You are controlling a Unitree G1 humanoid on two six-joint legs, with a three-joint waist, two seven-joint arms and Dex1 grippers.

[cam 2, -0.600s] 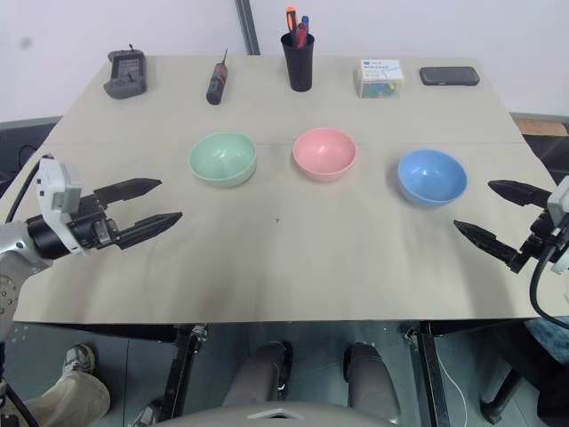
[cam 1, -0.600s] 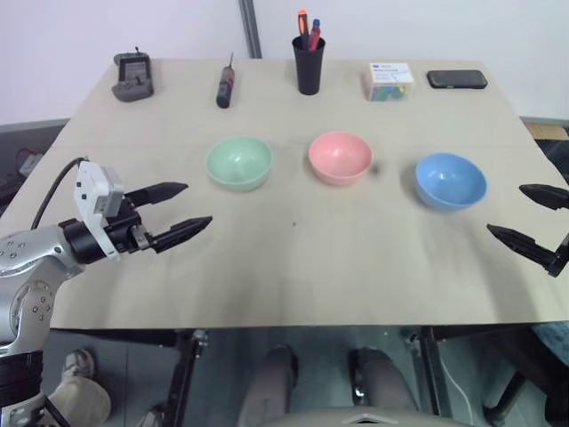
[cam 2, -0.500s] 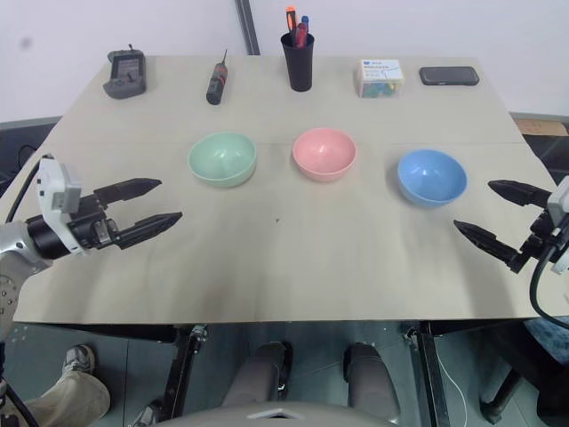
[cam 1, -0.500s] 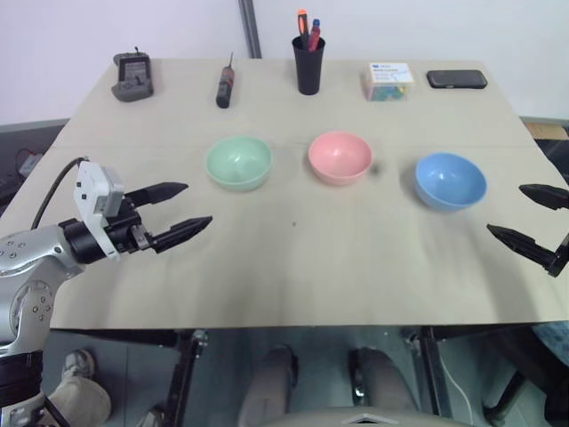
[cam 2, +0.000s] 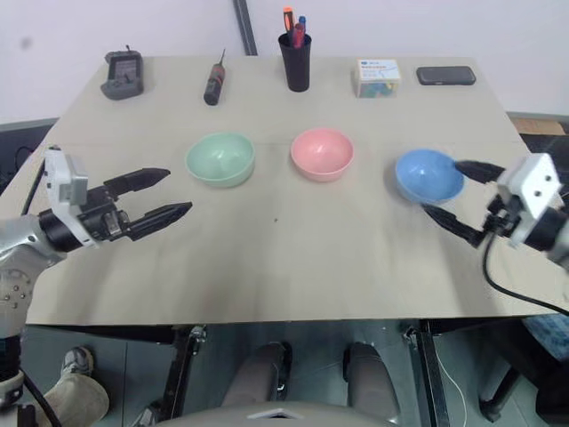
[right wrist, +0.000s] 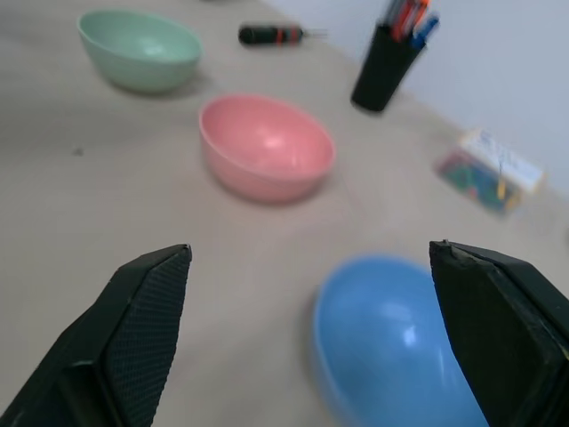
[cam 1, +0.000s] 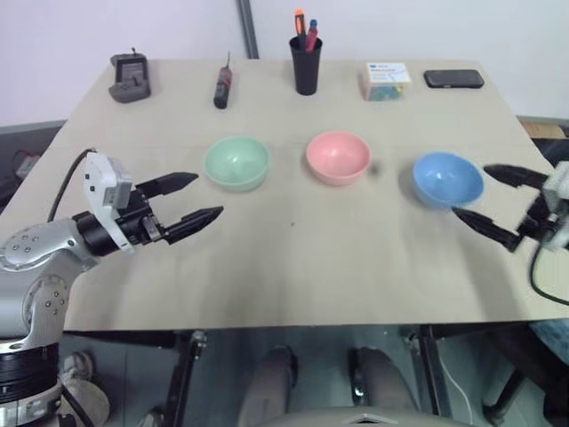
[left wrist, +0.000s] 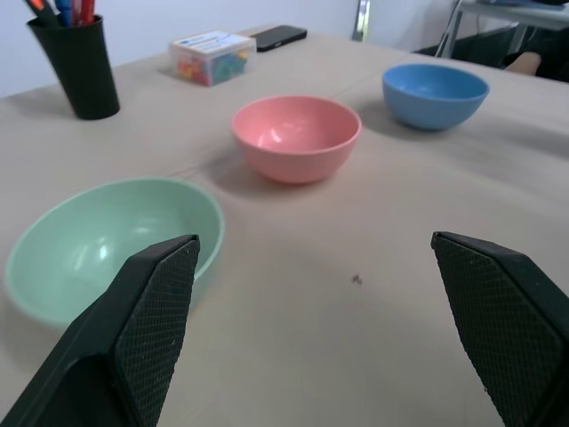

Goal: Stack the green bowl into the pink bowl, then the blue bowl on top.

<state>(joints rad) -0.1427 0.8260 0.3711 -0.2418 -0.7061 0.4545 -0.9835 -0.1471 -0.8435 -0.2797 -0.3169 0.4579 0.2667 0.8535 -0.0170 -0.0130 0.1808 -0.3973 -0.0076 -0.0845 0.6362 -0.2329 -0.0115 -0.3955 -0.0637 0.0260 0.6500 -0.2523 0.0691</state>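
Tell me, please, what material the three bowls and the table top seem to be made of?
The green bowl, the pink bowl and the blue bowl look like smooth, glossy plastic: each has one even colour, thin rims and soft light spots inside. The table looks like pale wood or laminate with a matte finish; faint grain lines show, so I cannot decide which.

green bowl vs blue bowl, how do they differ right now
The green bowl is pale mint and sits at the left of the row; the blue bowl is sky blue, at the right. The open right gripper flanks the blue bowl; the open left gripper is short of the green. Both are upright and empty.
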